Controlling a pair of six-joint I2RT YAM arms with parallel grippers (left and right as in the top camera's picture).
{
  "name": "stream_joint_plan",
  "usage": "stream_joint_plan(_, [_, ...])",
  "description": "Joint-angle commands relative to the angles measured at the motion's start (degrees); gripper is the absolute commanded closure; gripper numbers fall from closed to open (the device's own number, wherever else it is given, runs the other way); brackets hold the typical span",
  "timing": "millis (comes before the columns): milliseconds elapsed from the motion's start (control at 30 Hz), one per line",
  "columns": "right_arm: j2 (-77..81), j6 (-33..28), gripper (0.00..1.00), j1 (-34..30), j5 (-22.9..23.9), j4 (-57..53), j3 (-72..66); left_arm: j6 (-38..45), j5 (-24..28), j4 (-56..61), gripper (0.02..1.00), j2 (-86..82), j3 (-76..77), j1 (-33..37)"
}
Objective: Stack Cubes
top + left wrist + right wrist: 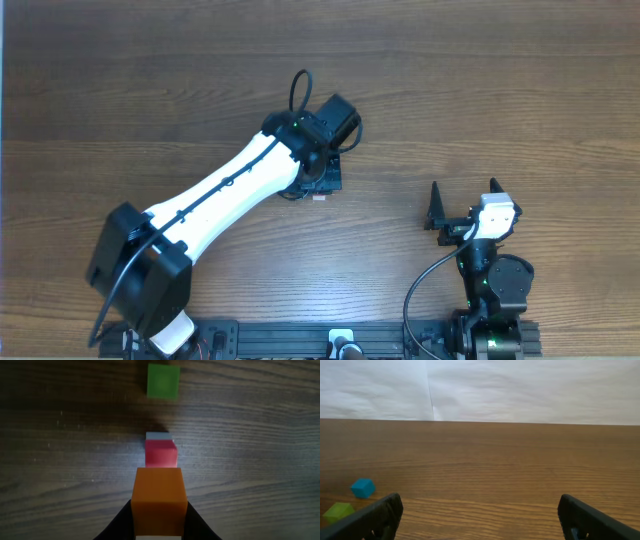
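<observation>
While the left gripper (160, 510) clamps the orange cube (159, 490) mid-table (520, 80) just beside the red cube (161, 454), stacking looks barely begun: green cube (163, 380) and blue cube (362, 487) loose, right gripper (464, 195) open at 4 o'clock.

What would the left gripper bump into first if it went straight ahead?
Probably the red plastic cube, just beyond the orange plastic cube held in the left gripper. Depth is unclear, so how close they are is hard to tell.
</observation>
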Motion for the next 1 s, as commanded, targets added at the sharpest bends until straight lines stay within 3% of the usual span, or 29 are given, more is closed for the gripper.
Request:
stream_joint_plan(33, [-0.50, -0.02, 0.009, 0.22, -0.44, -0.15, -0.31, 1.84, 0.74, -0.55, 0.980, 2.82, 3.15, 0.68])
stream_joint_plan(367, [-0.50, -0.02, 0.007, 0.22, -0.44, -0.15, -0.31, 2.08, 1.03, -0.74, 0.982, 4.94, 3.15, 1.60])
stream_joint_plan(567, [-0.50, -0.02, 0.007, 0.22, -0.44, -0.15, -0.31, 3.26, 4.70, -1.70, 0.982, 4.96, 3.34, 1.81])
stream_joint_plan(1000, [-0.50, -0.02, 0.009, 0.22, -0.46, -0.15, -0.31, 3.13, 4.90, -2.40, 0.980, 5.44, 4.13, 1.81])
